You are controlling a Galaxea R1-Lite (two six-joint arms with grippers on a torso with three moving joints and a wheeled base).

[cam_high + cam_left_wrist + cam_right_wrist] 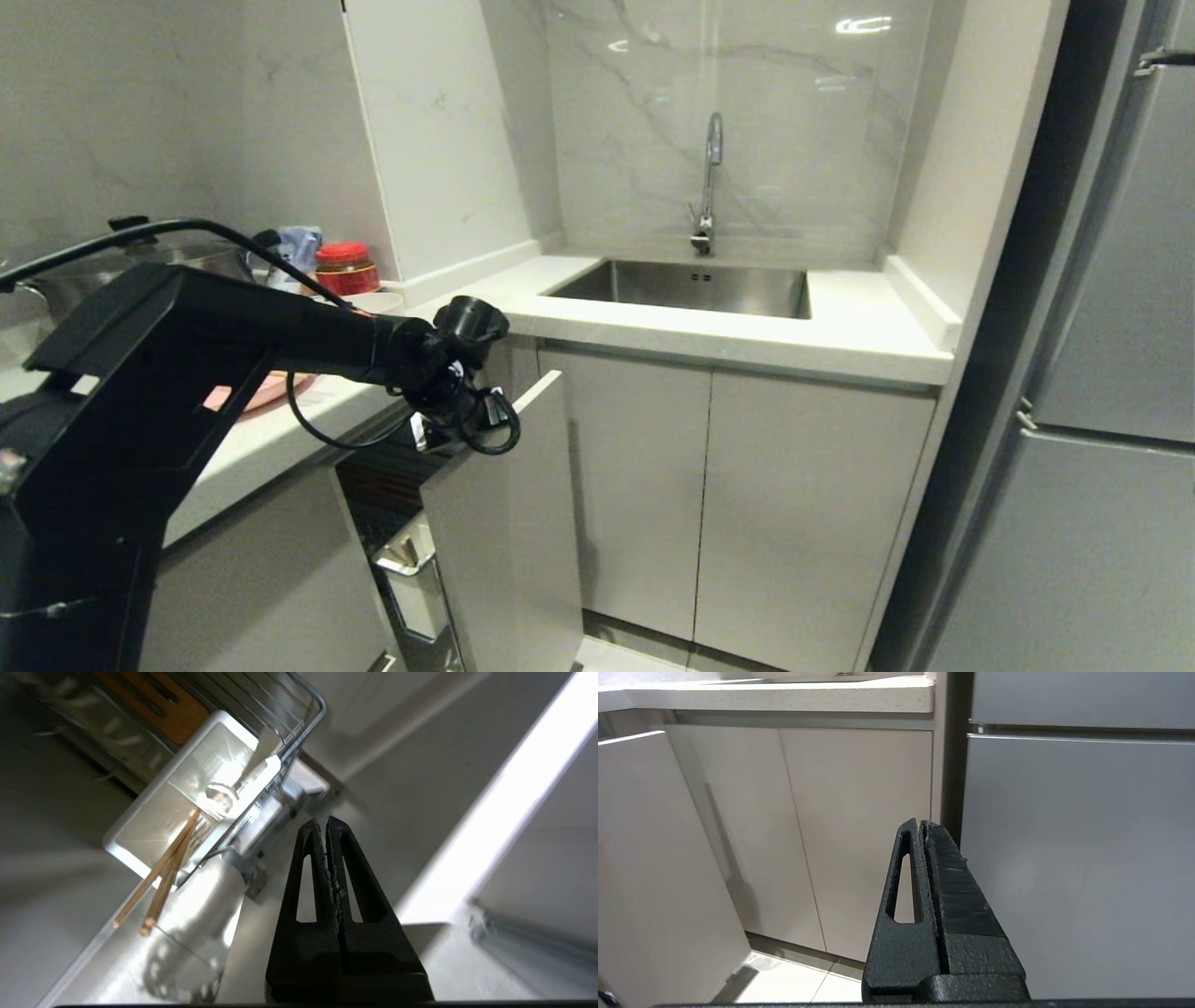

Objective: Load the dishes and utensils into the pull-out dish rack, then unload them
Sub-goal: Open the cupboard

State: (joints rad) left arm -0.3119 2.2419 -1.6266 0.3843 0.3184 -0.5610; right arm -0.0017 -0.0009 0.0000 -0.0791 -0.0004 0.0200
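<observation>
Two chopsticks (159,877) lean in the white utensil cup (154,826) of the pull-out dish rack (299,714), so my left gripper (327,823), pressed together and empty, should part before descending squarely over them.

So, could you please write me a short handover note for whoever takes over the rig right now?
Left end effector: shut, empty, above the pulled-out dish rack, beside its white utensil cup.
Right end effector: shut, empty, parked low facing the cabinet doors.
Chopsticks and spoon: standing in the utensil cup.
Pink plate: on the counter behind the left arm, not in the rack.
Bowl: cannot be made out.
Done: the utensils are loaded.
Left: rack the plate and bowl, then unload everything.
</observation>
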